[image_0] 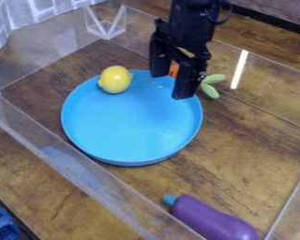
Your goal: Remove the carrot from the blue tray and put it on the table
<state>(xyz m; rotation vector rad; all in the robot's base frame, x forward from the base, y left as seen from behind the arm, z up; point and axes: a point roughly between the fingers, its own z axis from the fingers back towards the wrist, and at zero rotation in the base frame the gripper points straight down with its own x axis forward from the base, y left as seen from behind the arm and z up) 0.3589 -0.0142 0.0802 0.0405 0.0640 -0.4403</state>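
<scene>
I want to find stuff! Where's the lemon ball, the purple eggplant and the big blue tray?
lemon ball [113,79], camera view, middle of the ball
purple eggplant [217,221], camera view, its purple body
blue tray [115,155], camera view, near rim

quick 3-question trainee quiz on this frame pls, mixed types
1. True or false: the end effector is shut on the yellow ball.
2. Which toy lies on the table near the bottom edge? A) carrot B) purple eggplant C) ball
3. Fill in: the carrot sits at the blue tray's far ___.

Key: 1 false, it is open above the carrot; 2 B; 3 rim.
</scene>
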